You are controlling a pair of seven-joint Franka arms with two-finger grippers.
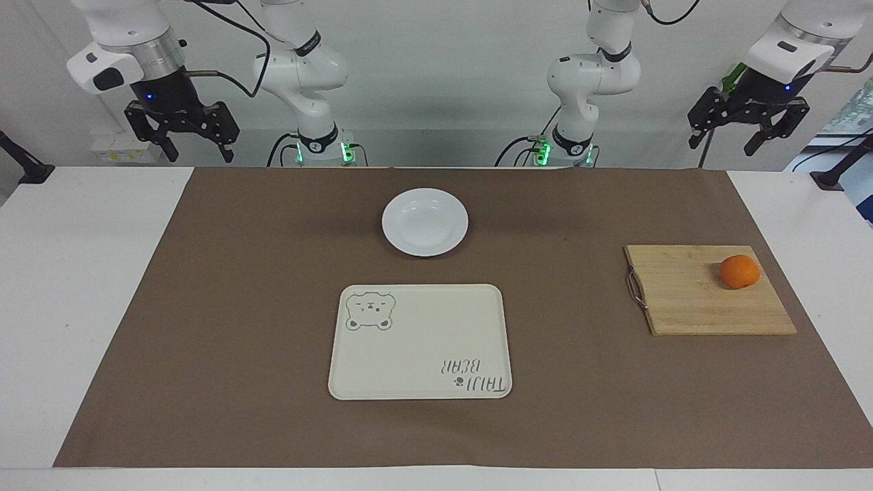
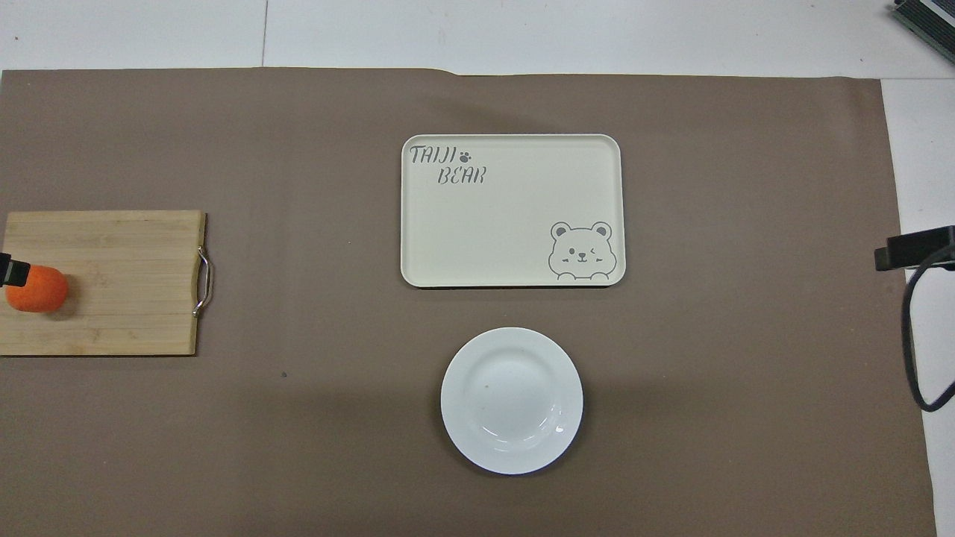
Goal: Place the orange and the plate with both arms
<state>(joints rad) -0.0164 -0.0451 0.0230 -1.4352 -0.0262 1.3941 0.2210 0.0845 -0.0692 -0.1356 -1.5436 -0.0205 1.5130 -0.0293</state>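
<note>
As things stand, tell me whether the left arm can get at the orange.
Probably yes. The orange sits uncovered on the cutting board at the left arm's end, with nothing beside it. The left tool hangs open, raised above that end.

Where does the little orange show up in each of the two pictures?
Facing view: the orange sits at the picture's right, on the wooden board, at the left arm's end of the table.
Overhead view: the orange is at the left edge.
Shared landmark: the board under it.
</note>
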